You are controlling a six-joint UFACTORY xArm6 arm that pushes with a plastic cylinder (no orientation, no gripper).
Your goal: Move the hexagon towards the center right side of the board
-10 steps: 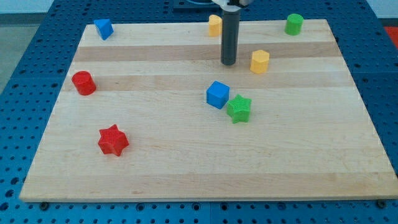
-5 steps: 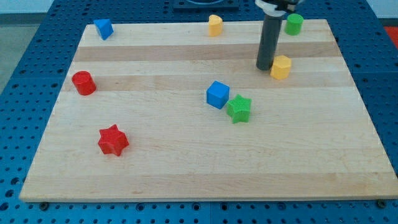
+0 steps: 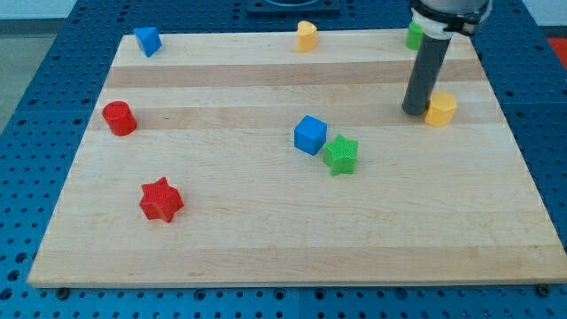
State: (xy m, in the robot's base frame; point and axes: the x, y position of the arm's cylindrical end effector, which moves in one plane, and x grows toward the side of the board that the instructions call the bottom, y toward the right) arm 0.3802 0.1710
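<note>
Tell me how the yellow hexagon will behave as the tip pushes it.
The yellow hexagon looks squat and flat-based, so it should slide, not tip. My tip touches its left side; an off-centre push may spin it. The wooden board looks smooth, so probably little drag.

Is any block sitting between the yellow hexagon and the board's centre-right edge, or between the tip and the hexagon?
Nothing visible. My tip sits right against the yellow hexagon on its view-left side, and no block lies between the hexagon and the right edge.

My tip has pushed the yellow hexagon rightward and slightly down the board.
</note>
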